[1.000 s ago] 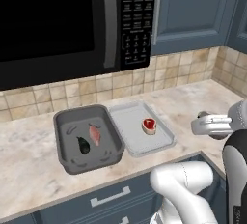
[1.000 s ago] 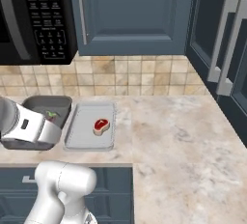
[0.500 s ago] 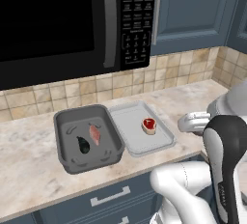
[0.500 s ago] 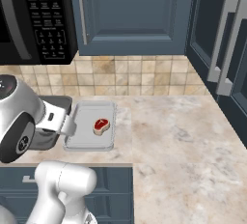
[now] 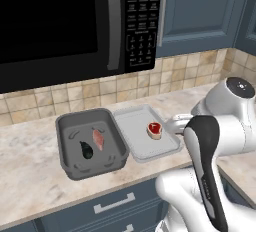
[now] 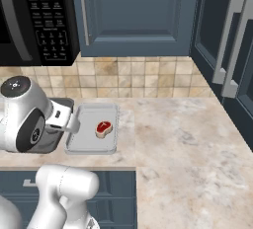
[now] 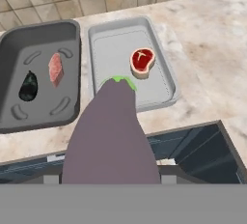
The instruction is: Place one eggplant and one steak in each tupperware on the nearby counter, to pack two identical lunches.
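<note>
I hold a purple eggplant [image 7: 112,136] between my jaws; in the hand view it rises from the bottom with its green cap toward the pale grey tray [image 7: 101,49]. My fingertips are hidden behind it, so I judge the grasp only from how the eggplant sits in front of the camera. My gripper [image 6: 74,123] is at the left edge of the tray, about halfway back, in the right base view.

The pale grey tray [image 5: 131,126] lies on the worktop beside the dark grey tub [image 5: 67,128], their long sides touching or nearly so. One steak [image 7: 142,62] lies in the tray, toward its right side. In the tub [image 7: 19,39] there are a second steak [image 7: 56,69] and a dark eggplant [image 7: 28,86], side by side near the middle. Above the tub hangs a black microwave [image 5: 65,21].
</note>
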Controlling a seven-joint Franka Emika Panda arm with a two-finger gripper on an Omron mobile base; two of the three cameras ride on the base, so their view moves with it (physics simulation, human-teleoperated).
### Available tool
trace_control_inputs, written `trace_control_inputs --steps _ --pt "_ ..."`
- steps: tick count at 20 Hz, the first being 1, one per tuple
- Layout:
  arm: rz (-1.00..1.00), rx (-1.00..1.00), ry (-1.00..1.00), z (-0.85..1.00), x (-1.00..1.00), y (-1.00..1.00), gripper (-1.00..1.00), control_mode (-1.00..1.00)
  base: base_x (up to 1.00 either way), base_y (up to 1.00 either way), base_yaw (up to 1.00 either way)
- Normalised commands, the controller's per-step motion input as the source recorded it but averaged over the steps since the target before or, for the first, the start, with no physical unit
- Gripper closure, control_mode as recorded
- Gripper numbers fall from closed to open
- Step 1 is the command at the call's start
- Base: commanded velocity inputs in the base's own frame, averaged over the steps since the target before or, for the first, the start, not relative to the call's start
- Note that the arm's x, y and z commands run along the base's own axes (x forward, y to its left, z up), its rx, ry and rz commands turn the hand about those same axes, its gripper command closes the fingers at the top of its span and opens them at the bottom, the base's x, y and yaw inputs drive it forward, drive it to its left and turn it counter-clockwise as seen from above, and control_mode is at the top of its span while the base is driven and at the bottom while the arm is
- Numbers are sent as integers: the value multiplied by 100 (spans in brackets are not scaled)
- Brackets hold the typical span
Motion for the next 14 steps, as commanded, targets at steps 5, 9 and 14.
trace_control_inputs --steps 5,9,14 --pt "0 0 -10 -59 29 24 100 -100 0 0 0" --pt "0 0 -10 -70 26 27 100 -100 0 0 0" --pt "0 0 -13 -70 21 14 100 -100 0 0 0"
